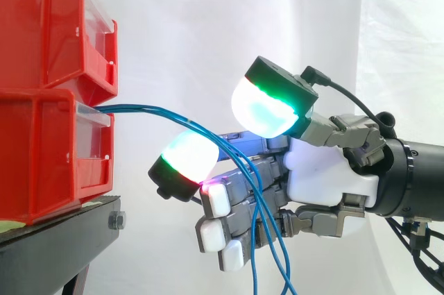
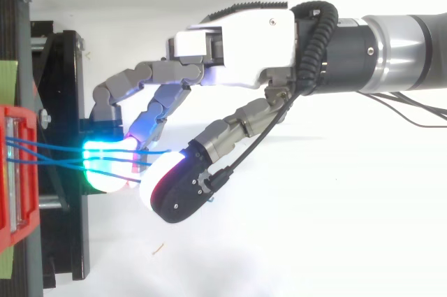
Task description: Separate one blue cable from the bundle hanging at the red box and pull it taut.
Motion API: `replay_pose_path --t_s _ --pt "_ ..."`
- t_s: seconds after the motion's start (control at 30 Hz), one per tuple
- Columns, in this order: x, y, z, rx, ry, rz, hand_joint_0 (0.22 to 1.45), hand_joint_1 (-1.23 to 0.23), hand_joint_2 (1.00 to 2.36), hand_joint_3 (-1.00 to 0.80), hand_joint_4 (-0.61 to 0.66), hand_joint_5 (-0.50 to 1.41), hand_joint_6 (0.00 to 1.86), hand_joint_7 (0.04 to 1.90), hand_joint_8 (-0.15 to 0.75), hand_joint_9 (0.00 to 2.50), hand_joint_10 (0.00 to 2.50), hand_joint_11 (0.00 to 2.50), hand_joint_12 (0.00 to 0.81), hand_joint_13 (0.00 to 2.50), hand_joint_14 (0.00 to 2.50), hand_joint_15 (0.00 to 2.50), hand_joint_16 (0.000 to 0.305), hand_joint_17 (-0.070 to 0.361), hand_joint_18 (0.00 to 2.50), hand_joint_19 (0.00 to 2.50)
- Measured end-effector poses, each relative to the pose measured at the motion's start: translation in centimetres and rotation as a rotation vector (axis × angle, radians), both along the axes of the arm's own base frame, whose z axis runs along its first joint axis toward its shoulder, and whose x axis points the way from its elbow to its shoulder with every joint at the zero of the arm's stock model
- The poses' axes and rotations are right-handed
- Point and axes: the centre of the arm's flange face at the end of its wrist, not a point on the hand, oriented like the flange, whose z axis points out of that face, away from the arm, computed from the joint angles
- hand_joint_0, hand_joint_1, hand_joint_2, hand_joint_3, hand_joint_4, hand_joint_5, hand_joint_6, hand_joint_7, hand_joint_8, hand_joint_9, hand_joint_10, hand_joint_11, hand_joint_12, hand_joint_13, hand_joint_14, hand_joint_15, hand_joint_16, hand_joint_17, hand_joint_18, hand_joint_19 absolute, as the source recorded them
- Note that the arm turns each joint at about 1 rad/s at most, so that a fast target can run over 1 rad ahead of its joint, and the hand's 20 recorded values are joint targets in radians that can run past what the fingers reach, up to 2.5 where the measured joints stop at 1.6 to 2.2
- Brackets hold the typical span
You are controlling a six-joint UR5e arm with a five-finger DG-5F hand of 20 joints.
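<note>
Several thin blue cables (image 1: 159, 113) leave the lower red bin (image 1: 48, 149) at the left. They arc slackly to the right and hang down past the bottom edge. My hand (image 1: 326, 170) reaches in from the right at cable height. The cables run over a cyan-glowing fingertip (image 1: 186, 158) and drop through the gap between it and the white-green thumb pad (image 1: 267, 109), which stands well above it. They then cross in front of the lower, curled fingers. No pad presses a cable. In the top view the cables (image 2: 49, 150) run from the bin (image 2: 17, 171) to the hand (image 2: 237, 38).
A second red bin (image 1: 48, 31) sits on top of the lower one. Both rest on a black stand (image 1: 55, 239) whose edge lies just left of the fingertips. A white curtain is behind.
</note>
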Motion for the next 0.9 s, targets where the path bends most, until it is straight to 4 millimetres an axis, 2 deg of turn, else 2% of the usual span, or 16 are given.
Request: replay_pose_path --t_s 0.4,0.6,0.9 --pt "0.0 0.0 0.1 0.001 0.000 0.003 0.64 -0.58 1.01 -0.38 0.25 -0.10 0.50 1.33 0.365 0.89 0.01 0.67 0.405 0.89 0.01 0.42 0.049 0.110 0.84 0.46" --pt "0.2 0.0 0.8 -0.006 -0.004 0.003 0.67 -0.63 1.01 -0.29 0.25 -0.10 0.50 1.34 0.369 0.91 0.01 0.67 0.406 0.90 0.01 0.41 0.048 0.109 0.85 0.46" --pt "0.0 0.1 1.4 -0.019 0.001 -0.002 0.67 -0.66 1.01 -0.30 0.25 -0.11 0.53 1.32 0.370 0.92 0.01 0.68 0.408 0.92 0.01 0.42 0.048 0.108 0.87 0.47"
